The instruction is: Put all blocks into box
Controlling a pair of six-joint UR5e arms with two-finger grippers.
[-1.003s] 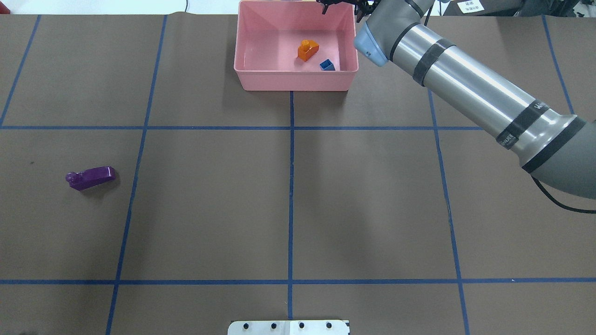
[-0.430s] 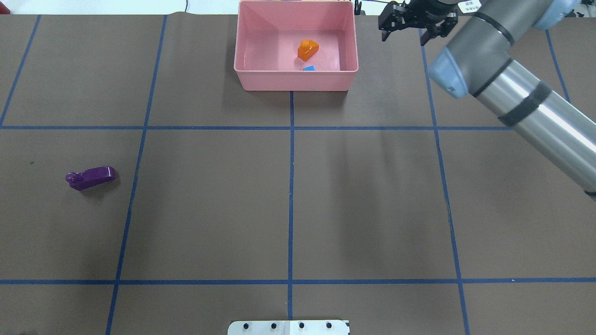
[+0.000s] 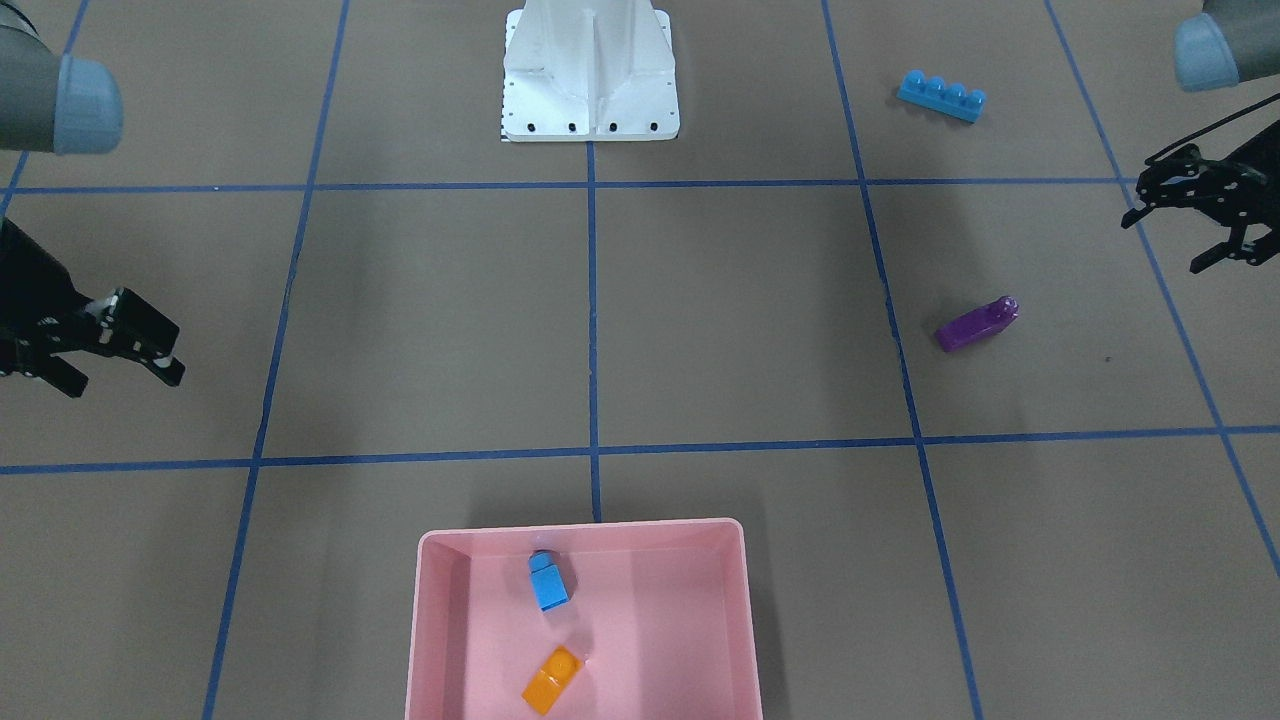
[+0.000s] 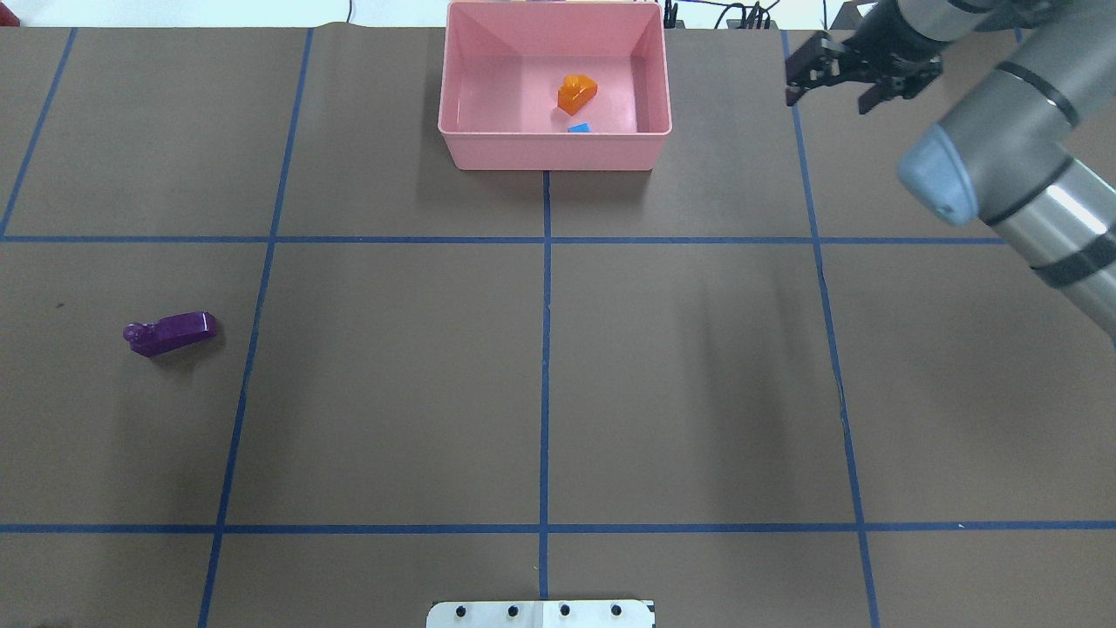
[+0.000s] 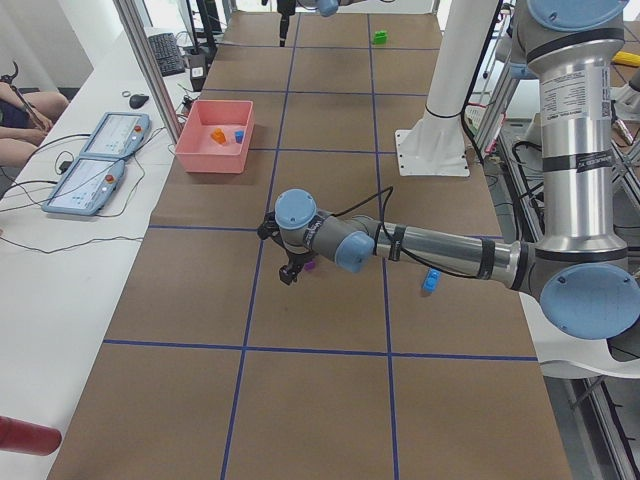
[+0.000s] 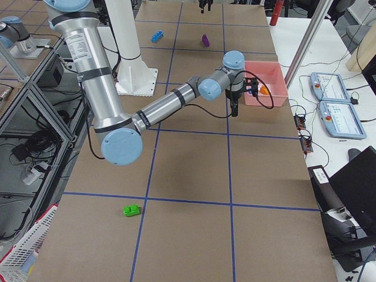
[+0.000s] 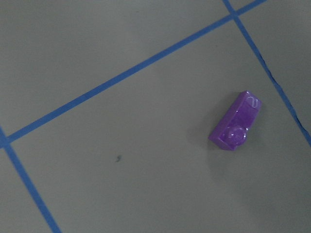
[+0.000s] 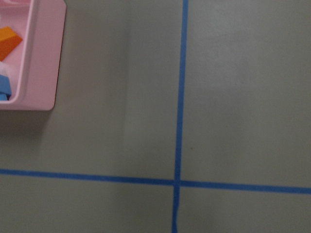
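Blocks: two of the five lie in the box and three are out on the table [image 4: 392,392]. Nearest the robot, the long blue block [image 3: 941,96] lies in the upper right of the front-facing view, off to the side of the white base [image 3: 590,90]. The green block [image 6: 132,209] sits alone in the lower left of the right-side view.

Farther out, the purple block [image 4: 172,333] lies on its side at the overhead view's middle left. The left gripper [image 3: 1160,245] hovers close by it, fingers spread wide and empty.

Farthest, at the top centre of the overhead view, the pink box [image 4: 462,148] holds the orange block [image 4: 576,93] and the small blue block [image 3: 548,582], apart from each other. The right gripper [image 4: 826,98] hangs in the upper right, clear of the box, its fingers also apart with nothing between them.

The blocks look light, rigid and glossy, so probably slippery. The purple one seems best pinched across its long flat sides at mid-length, away from the stud end.
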